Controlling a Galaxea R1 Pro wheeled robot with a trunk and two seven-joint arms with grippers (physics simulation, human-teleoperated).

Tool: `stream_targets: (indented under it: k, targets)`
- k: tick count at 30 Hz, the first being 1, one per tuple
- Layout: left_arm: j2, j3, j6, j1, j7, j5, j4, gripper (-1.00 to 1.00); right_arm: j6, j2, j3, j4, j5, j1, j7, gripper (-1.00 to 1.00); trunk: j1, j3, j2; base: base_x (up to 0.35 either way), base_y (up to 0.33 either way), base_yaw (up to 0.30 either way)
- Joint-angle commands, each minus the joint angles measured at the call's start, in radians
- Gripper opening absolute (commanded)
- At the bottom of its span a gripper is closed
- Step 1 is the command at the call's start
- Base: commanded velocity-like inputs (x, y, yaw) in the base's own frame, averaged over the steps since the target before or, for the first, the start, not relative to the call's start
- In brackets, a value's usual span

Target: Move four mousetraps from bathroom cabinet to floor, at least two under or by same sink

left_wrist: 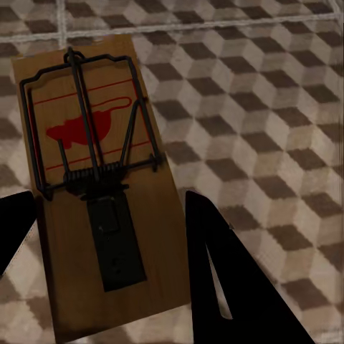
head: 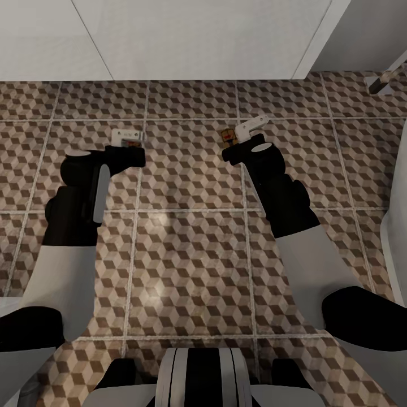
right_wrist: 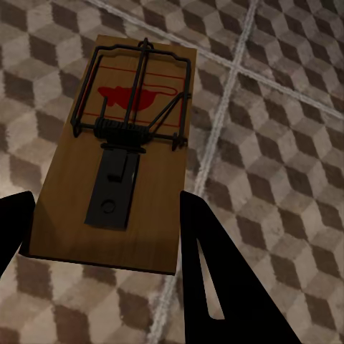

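While both arms reach over the bathroom floor (head: 192, 237) at frame centre, left gripper (left_wrist: 107, 236) and right gripper (right_wrist: 107, 236) each clamp one mousetrap (left_wrist: 100, 179) (right_wrist: 122, 165).

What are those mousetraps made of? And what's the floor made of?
Each mousetrap looks like a flat board of tan wood with a matt finish; faint grain shows. On top sit dark wire and a dark plate, probably metal, plus a red painted mark. The bathroom floor looks like ceramic tile: square slabs, pale grout lines, a printed cube pattern and a soft sheen.
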Motion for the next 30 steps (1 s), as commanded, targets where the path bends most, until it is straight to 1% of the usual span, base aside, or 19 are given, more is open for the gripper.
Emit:
stream_targets:
  k: [1,11,19,30]
  targets:
    - [-0.001,0.000,0.004,0.000,-0.006,-0.010,-0.008,-1.00,0.005,0.000,0.001,-0.001,0.004,-0.001,0.000,-1.00,0.000,-0.001,0.000,0.000,0.000,0.000]
    - [-0.001,-0.001,0.006,0.000,-0.003,-0.013,-0.031,-1.00,0.006,-0.002,0.000,-0.002,0.005,-0.001,-0.002,-1.00,0.000,-0.001,0.000,0.000,0.000,0.000]
    - [-0.001,-0.002,0.009,0.000,-0.003,-0.013,-0.066,-1.00,0.009,-0.003,0.001,-0.033,0.006,0.000,-0.004,-1.00,0.000,-0.001,0.000,0.000,0.000,0.000]
    - [-0.001,-0.002,0.011,0.000,-0.002,-0.014,-0.072,-1.00,0.012,-0.008,0.001,-0.035,0.006,0.000,-0.004,-1.00,0.000,-0.001,0.000,0.000,0.000,0.000]
